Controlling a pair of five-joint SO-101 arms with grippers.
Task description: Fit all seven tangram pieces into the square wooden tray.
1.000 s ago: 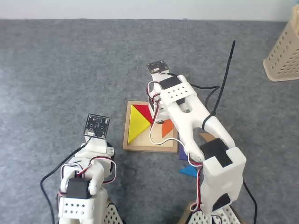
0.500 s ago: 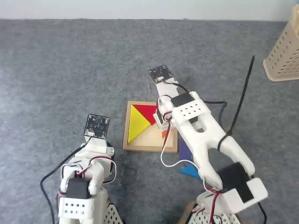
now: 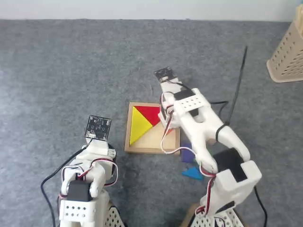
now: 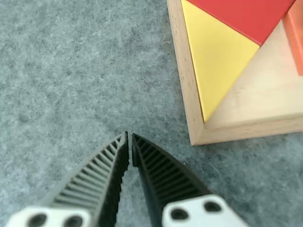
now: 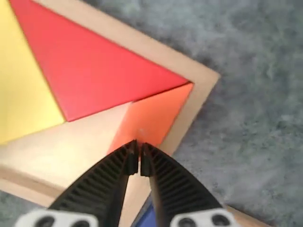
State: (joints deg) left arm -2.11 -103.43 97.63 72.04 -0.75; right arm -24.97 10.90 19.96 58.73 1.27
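Grey carpet surface [image 3: 71,61] is carrying everything listed. Right arm [image 3: 199,127], white, is standing extended from the near edge over the right part of the tray; its gripper [image 5: 138,144] is holding nothing, with the ribbed black jaws pressed together, tips hanging over the orange piece, contact with it not determinable. Left arm [image 3: 90,179], white, is sitting folded near the front left, well apart from the other arm; its gripper [image 4: 129,138] is likewise closed up on nothing, pointing down at bare carpet just beside the tray's near left corner. Beige perforated container [image 3: 289,47] is standing at the far right edge. Square wooden tray [image 3: 149,150] is lying flat at the middle of the surface, part of its floor showing bare. Yellow triangle [image 3: 138,126] is lying inside the tray along its left wall. Red triangle [image 3: 150,113] is lying inside along the far wall, its edge meeting the yellow one. Orange piece [image 5: 151,118] is lying in the far right corner, touching the red triangle. Purple piece [image 3: 187,153] is lying on the carpet just beside the tray's near right corner, partly under the right arm. Blue piece [image 3: 192,173] is lying on the carpet near the purple one, closer to the arm's base.
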